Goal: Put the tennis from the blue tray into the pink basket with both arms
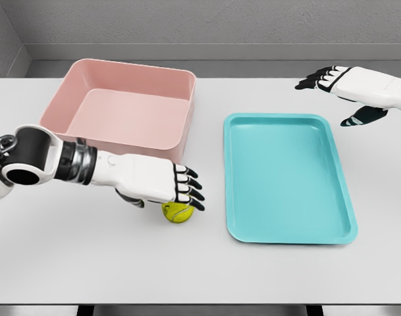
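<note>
White table (88, 263), grey wall | left hand (157, 183) sat curled over tennis ball (177, 212) on tabletop, grip unconfirmed | blue tray (289, 178) bare | pink basket (124, 105) empty | right hand (348, 89) splayed, idle | I judged transfer underway; next: lift ball over basket rim.

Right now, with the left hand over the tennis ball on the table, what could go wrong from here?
1. The left hand only covers the tennis ball, which sits on the table outside both containers; a loose grasp could send it rolling.
2. The pink basket wall stands right behind the hand; a low lift may clip its rim.
3. The right hand hovers open beyond the blue tray, too far to help steady the ball.
</note>
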Robot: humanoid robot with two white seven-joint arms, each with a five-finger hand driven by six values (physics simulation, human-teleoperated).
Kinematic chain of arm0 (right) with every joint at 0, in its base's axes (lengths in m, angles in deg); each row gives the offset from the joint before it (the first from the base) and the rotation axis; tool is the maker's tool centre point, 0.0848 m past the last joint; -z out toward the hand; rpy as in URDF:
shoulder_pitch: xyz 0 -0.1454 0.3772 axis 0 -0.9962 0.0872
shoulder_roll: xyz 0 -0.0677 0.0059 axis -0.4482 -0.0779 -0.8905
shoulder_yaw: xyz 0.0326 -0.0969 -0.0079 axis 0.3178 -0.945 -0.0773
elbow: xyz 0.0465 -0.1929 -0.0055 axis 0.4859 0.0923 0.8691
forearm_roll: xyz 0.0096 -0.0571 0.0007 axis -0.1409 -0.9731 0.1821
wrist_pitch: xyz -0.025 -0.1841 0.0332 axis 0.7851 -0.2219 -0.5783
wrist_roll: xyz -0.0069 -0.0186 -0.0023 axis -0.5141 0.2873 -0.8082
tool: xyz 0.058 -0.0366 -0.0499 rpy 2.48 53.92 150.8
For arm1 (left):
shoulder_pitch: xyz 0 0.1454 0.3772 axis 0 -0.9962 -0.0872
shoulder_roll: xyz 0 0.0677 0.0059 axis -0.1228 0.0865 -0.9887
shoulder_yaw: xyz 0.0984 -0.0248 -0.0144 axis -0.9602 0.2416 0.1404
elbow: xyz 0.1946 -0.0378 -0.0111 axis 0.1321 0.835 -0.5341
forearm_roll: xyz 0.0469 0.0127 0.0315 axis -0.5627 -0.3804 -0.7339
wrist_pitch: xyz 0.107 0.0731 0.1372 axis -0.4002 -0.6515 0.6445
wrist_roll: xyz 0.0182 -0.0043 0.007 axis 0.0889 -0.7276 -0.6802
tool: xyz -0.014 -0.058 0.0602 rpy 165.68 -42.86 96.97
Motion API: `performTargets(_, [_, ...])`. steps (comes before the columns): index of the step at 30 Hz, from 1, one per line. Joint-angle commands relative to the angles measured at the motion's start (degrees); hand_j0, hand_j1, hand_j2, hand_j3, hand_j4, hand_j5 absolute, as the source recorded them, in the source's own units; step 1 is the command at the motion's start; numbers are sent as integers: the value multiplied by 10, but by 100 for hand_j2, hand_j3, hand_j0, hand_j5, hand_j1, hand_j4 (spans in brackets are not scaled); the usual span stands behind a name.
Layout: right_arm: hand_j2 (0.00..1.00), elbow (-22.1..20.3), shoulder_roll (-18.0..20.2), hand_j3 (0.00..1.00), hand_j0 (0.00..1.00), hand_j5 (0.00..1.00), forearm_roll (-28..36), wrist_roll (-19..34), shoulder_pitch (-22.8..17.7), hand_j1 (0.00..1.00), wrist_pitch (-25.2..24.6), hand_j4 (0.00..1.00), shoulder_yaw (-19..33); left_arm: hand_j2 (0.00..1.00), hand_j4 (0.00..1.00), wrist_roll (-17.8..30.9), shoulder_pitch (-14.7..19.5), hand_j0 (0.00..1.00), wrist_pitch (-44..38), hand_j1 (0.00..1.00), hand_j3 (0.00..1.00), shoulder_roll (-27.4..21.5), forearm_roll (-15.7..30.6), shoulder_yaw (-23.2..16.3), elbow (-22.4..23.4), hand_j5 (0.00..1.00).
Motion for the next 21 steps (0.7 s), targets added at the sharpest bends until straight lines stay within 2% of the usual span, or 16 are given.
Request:
performTargets(1, [100,1,1,100,100,100,4,0,0,100,-1,100,0,100,100,3,0,100,-1,100,100,10,3,0,0,100])
performTargets(12, [100,1,1,100,100,100,4,0,0,100,-1,100,0,100,100,3,-1,100,-1,100,100,12,7,4,1,100])
performTargets(16, [100,1,1,100,100,100,4,1,0,100,-1,100,-1,100,100,-2,-6,100,-1,100,100,13,49,2,1,100])
performTargets(21, [100,1,1,100,100,100,4,1,1,100,-1,100,0,100,100,-2,-7,100,-1,100,100,15,58,-1,21,100])
